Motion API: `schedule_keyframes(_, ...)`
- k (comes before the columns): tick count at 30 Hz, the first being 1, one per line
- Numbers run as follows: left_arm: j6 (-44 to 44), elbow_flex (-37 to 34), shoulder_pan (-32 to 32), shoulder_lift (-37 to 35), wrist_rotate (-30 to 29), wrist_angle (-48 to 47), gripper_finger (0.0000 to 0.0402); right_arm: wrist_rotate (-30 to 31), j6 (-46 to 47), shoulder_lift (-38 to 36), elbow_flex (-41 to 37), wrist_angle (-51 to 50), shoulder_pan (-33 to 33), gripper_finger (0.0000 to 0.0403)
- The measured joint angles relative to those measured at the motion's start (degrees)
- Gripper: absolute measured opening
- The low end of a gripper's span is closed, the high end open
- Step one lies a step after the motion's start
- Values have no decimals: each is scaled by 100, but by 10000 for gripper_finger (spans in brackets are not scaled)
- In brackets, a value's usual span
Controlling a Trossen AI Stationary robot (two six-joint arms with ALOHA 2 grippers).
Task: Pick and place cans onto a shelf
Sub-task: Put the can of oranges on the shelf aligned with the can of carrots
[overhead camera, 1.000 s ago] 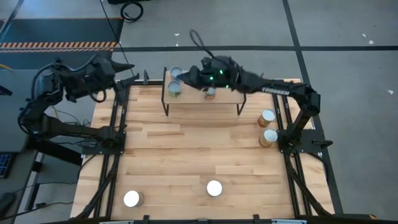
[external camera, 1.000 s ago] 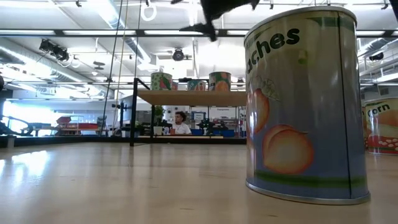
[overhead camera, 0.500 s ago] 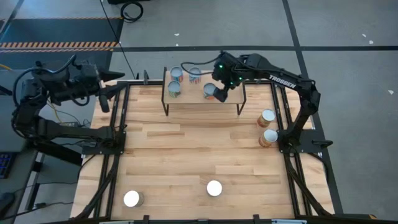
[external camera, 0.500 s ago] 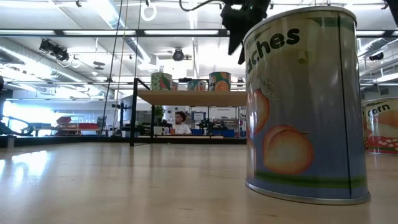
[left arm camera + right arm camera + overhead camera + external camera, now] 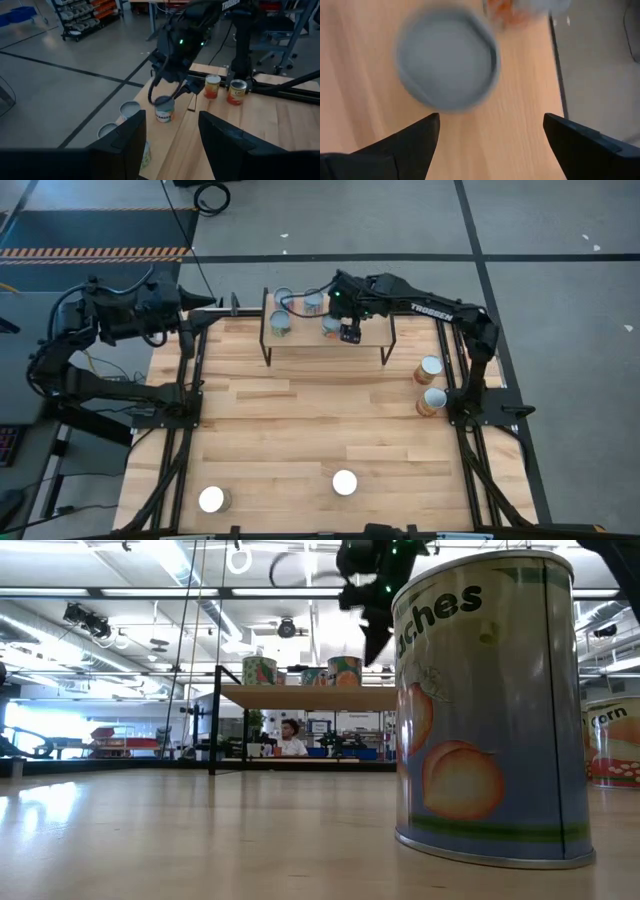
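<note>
Both arms are dark, near-black, built of jointed tubular links on black metal frame mounts at the table edges. The right arm's long link carries white block lettering, readable as "TROSSEN". Green indicator lights glow on the right arm's wrist housing. Black cables loop off the left arm. Left tool: two broad, flat, matte black fingers. Right tool: same dark wedge-shaped fingers.

A grey floor crossed by dark lines is seen around the wooden bench. Long ceiling lights are lit. A person is seated far behind.
</note>
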Motion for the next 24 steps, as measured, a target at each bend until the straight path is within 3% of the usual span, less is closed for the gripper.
schedule_keyframes(9, 5, 0, 0, -16, 72, -1, 188, -195, 518, 47, 17, 756, 168, 364)
schedule_keyframes(18, 7, 0, 0, -149, 201, -4, 188, 864, 299, 153, 17, 756, 133, 364)
schedule_keyframes(24, -2, 0, 0, -160, 215, -1, 188, 733, 389, 336, 17, 1236, 162, 364)
